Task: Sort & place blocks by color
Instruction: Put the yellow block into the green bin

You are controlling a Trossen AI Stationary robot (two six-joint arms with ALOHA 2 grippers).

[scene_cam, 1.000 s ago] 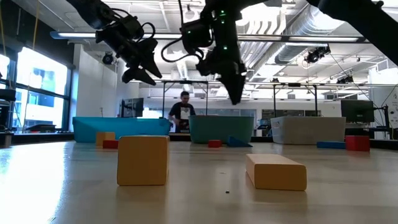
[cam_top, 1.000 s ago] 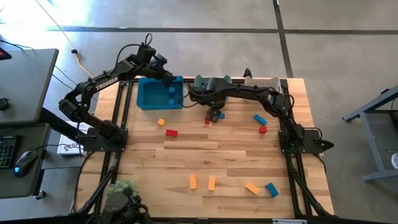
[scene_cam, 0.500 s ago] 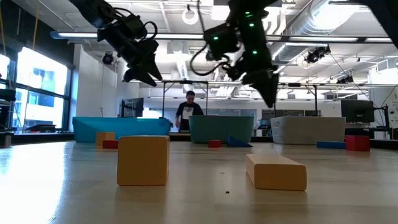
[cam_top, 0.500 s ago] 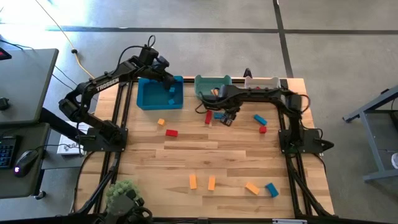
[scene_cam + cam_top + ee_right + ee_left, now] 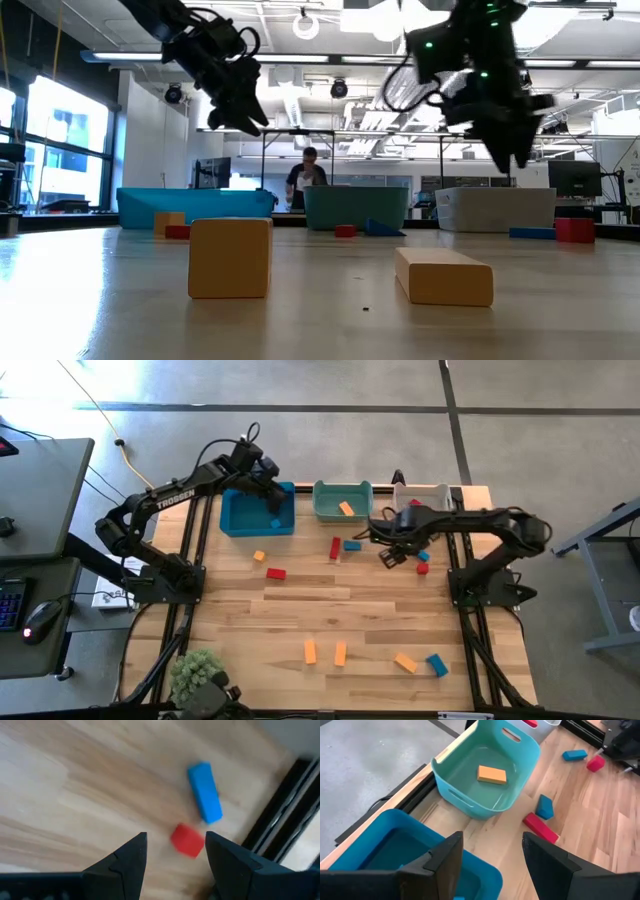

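Small red, blue and orange blocks lie scattered on the wooden table. My right gripper point(image 5: 390, 554) hangs open above a red cube point(image 5: 187, 840) and a blue bar point(image 5: 205, 799) near the table's right edge, holding nothing. My left gripper point(image 5: 274, 491) hovers open and holding nothing over the blue bin point(image 5: 258, 510), where a blue block point(image 5: 276, 523) rests on the bottom. An orange block point(image 5: 492, 774) lies flat in the teal bin point(image 5: 465, 800). A red bar point(image 5: 540, 827) and a blue cube point(image 5: 545, 807) lie on the table just in front of that bin.
A white bin point(image 5: 425, 493) stands at the far right beside the teal one. An orange cube point(image 5: 259, 556) and a red bar point(image 5: 276, 573) lie left of centre. Near the front edge lie orange bars point(image 5: 310, 651) point(image 5: 340, 653), another orange block point(image 5: 404, 662) and a blue block point(image 5: 437, 665).
My right gripper has swept from above the red bar and blue cube at the table's middle toward the right edge, rolling its wrist as it went, and now hangs over the red cube and blue bar. It has stayed open. My left gripper has drifted slightly over the blue bin.
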